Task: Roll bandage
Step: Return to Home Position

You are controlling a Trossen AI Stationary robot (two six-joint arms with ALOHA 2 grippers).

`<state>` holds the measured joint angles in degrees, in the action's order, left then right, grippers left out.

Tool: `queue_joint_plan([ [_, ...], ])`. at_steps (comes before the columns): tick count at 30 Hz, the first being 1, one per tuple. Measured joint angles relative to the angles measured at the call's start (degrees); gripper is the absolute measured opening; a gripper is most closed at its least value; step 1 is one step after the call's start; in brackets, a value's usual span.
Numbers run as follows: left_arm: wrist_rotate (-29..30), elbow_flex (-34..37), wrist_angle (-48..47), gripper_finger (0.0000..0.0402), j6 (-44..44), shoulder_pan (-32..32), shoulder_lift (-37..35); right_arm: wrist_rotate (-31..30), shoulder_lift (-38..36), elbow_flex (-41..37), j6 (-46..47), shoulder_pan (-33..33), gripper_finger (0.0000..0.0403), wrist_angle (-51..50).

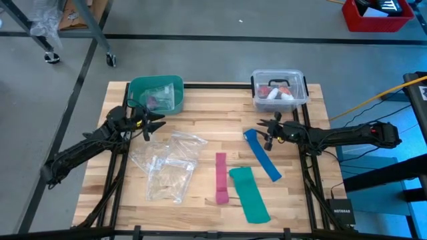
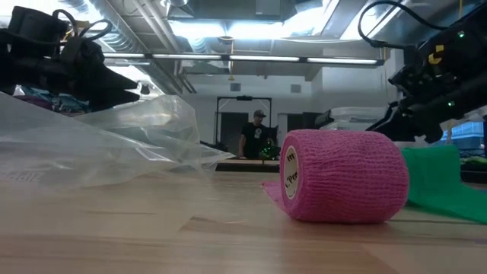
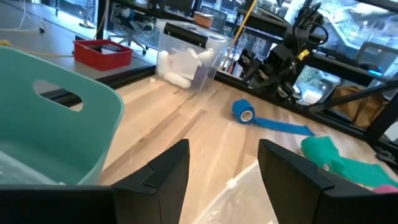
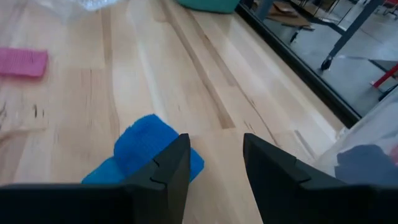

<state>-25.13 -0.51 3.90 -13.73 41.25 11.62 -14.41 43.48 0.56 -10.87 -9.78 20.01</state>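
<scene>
The bandage is a mauve-pink band [image 1: 221, 175] lying flat on the table's near middle. Its near end is wound into a small roll [image 1: 222, 197] that rests on its round side, shown large in the low view [image 2: 342, 176]. No gripper touches it. My right gripper [image 1: 269, 135] is open and empty at the table's right, just beside the rolled far end of a blue strip [image 4: 152, 149]. My left gripper [image 1: 148, 123] is open and empty at the far left, next to a teal bin [image 3: 56, 118].
The blue strip [image 1: 263, 157] and a green strip [image 1: 249, 193] lie right of the bandage. Crumpled clear plastic bags [image 1: 167, 163] lie to its left. The teal bin [image 1: 157, 93] and a clear lidded box [image 1: 279, 89] stand at the far edge.
</scene>
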Motion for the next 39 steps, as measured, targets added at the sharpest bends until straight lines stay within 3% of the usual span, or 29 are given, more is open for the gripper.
queue_joint_plan([
  [14, 0.0, 0.0, -0.02, 0.0182, -0.45, -1.72, -1.54, 0.46, -3.09, -0.09, -0.04, 0.04, 0.0152, -2.5],
  [25, -0.1, 0.0, 0.0, 0.0182, -0.44, -12.31, -11.33, 0.48, -17.57, -0.09, -0.05, 0.04, 0.0152, -11.09],
  [39, -0.12, 0.0, 0.0, 0.0182, -0.44, -19.29, -11.24, 0.5, -33.25, -0.13, -0.04, 0.04, 0.0152, -11.69],
])
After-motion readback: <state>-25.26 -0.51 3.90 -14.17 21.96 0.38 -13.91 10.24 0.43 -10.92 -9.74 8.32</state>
